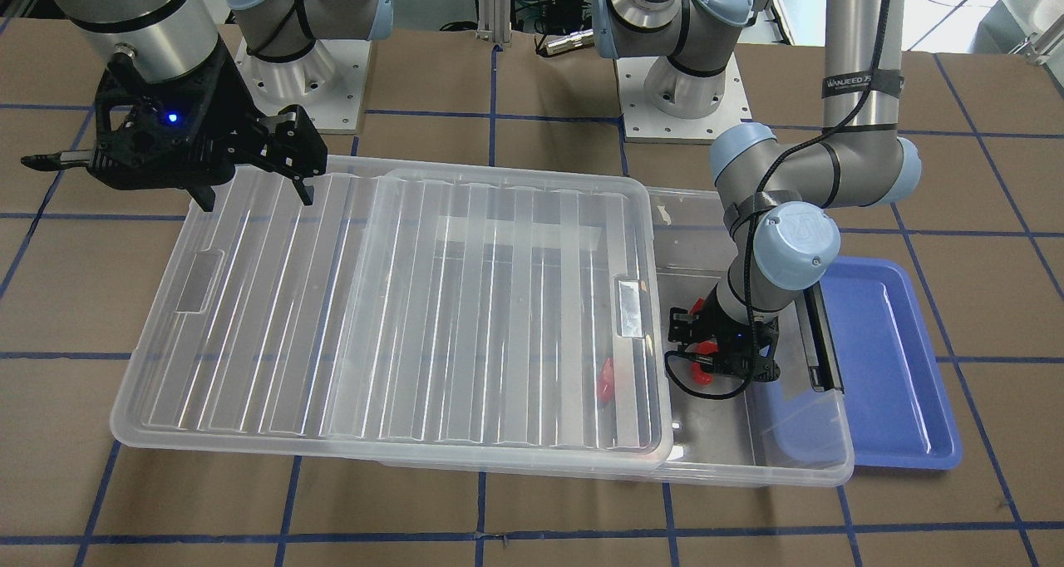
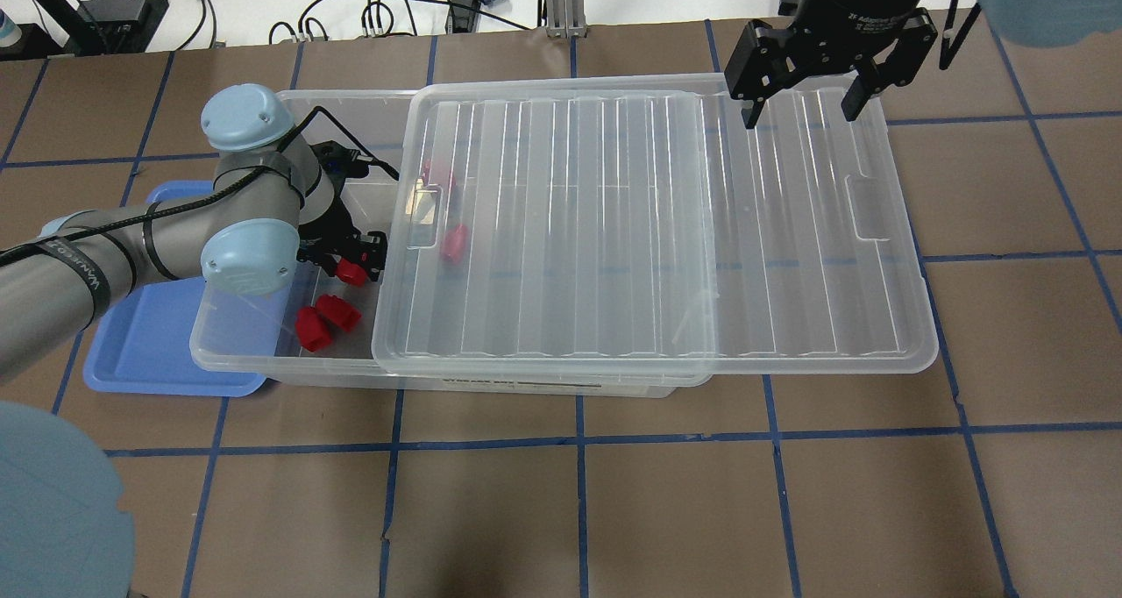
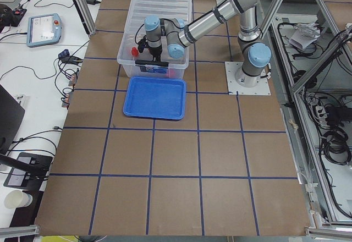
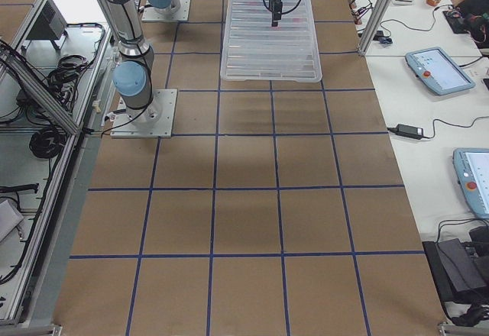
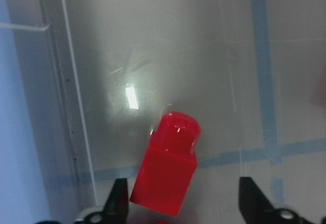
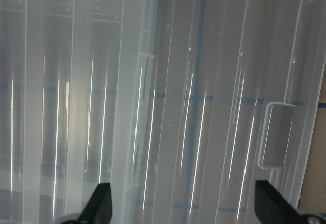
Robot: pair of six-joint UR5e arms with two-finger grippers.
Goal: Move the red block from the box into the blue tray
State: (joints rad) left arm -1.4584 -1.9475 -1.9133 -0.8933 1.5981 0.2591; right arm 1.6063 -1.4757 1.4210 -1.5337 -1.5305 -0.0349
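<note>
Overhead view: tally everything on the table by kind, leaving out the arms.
Box: 1
Lid: 1
Blue tray: 1
Red blocks: 3, one of them showing through the lid
Total: 6

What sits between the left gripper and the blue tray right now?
Only the short end wall of the box, with its black latch. The front-facing view shows the left gripper inside it and the blue tray beyond.
</note>
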